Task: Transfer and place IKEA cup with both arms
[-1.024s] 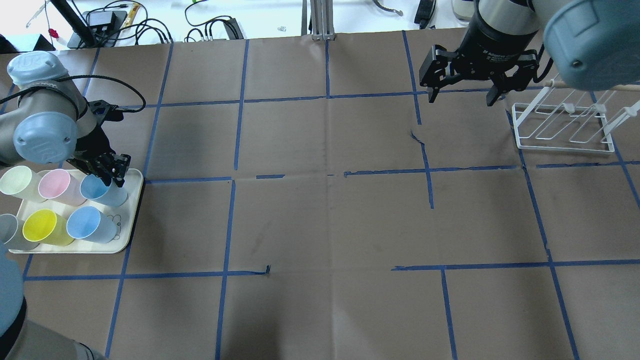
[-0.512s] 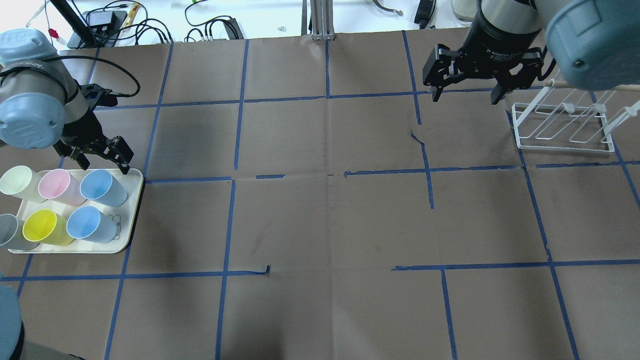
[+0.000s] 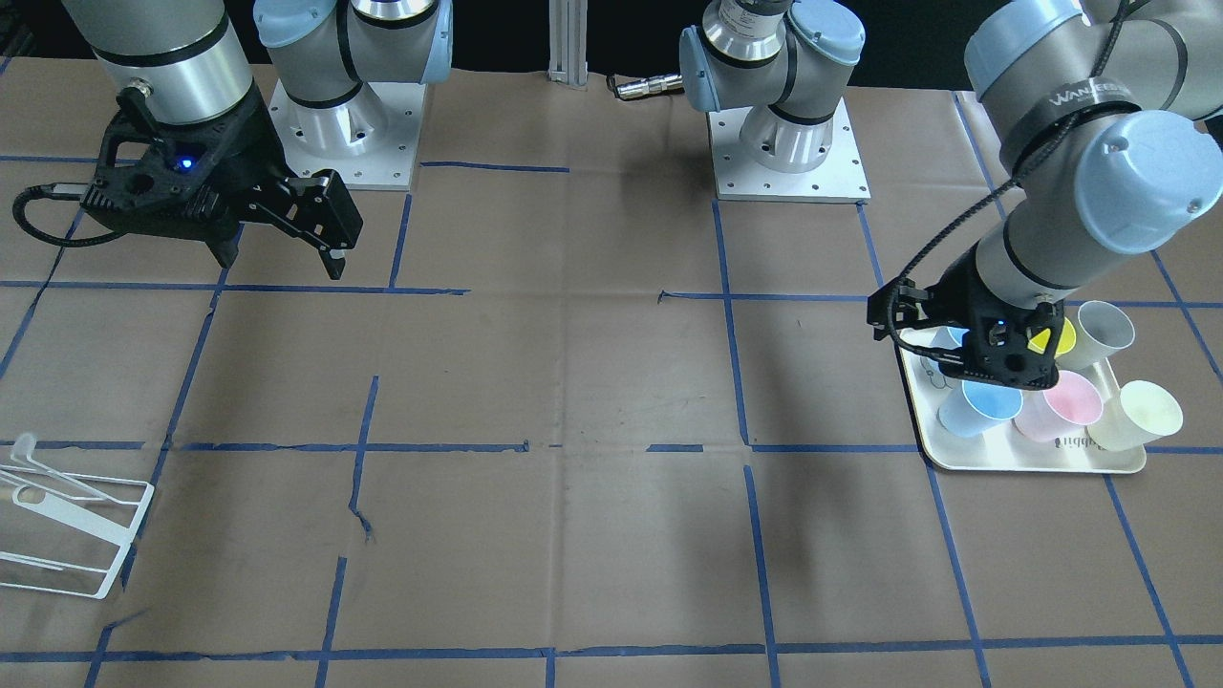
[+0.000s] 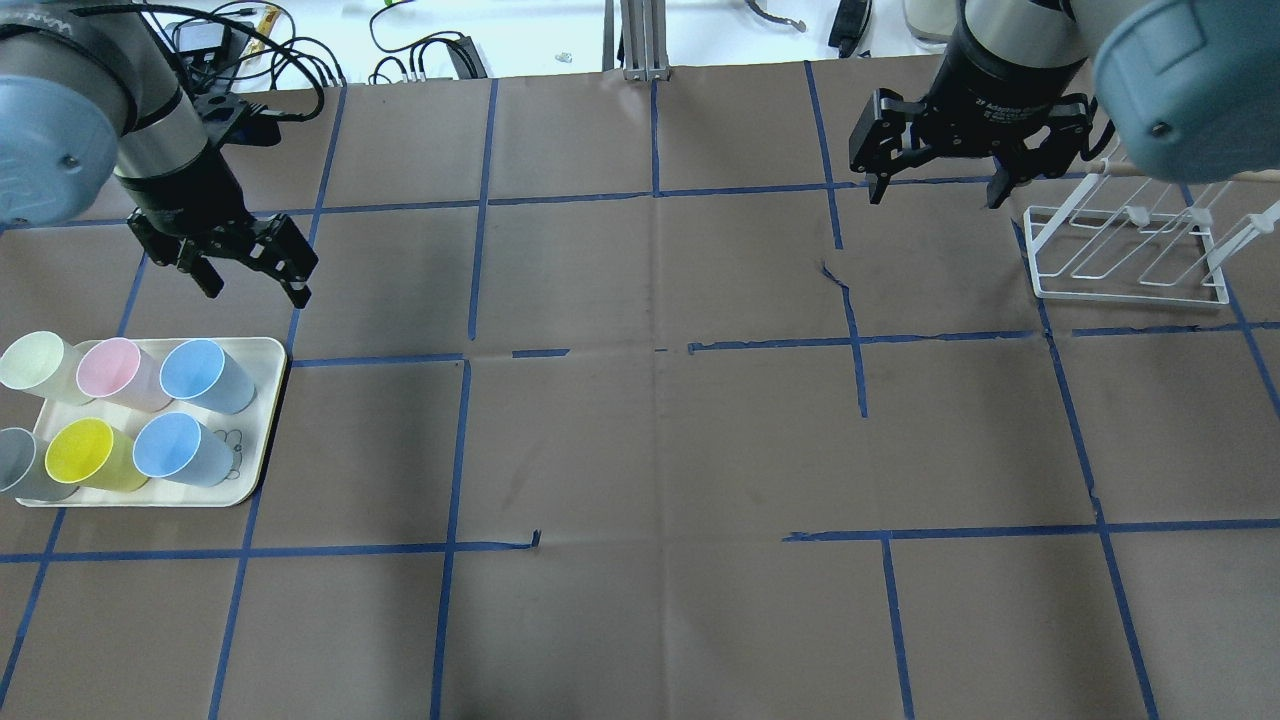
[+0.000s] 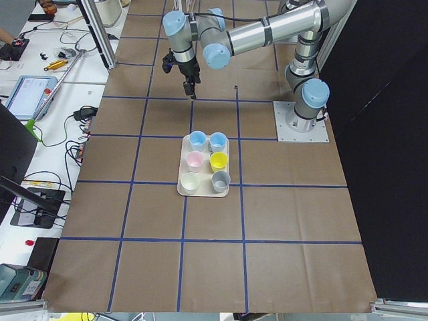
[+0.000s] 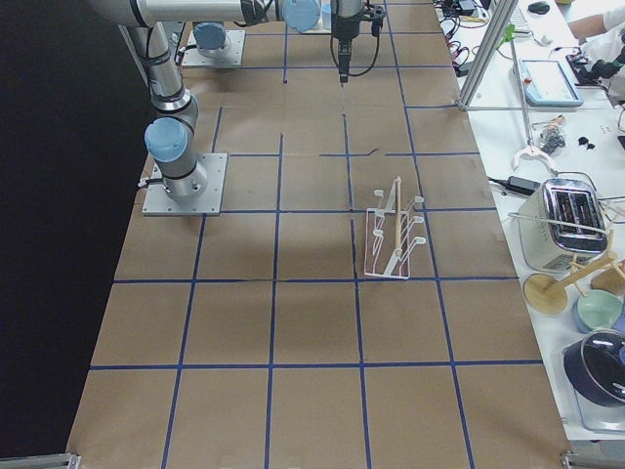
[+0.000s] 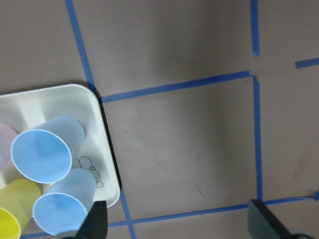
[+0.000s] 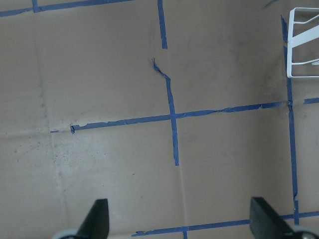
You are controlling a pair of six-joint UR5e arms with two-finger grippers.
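Observation:
Two pale blue IKEA cups stand upright on a cream tray (image 4: 262, 405) at the table's left: one in the far row (image 4: 205, 375), one in the near row (image 4: 180, 450). Both also show in the left wrist view, the far one (image 7: 42, 157) and the near one (image 7: 62, 206). My left gripper (image 4: 255, 290) is open and empty, raised beyond the tray's far edge and touching no cup. In the front-facing view the left gripper (image 3: 994, 358) hides part of one blue cup; the other (image 3: 979, 406) shows whole. My right gripper (image 4: 935, 198) is open and empty, high over the far right.
On the tray beside the blue cups stand a pink cup (image 4: 115, 370), a cream cup (image 4: 35, 362), a yellow cup (image 4: 85, 455) and a grey cup (image 4: 20, 465). A white wire rack (image 4: 1125, 260) stands at the far right, just right of the right gripper. Brown paper with blue tape lines covers the table.
My left gripper, which had its fingers at the far blue cup, has lifted away empty toward the table's far side. The cup stayed on the tray. The right gripper barely moved.

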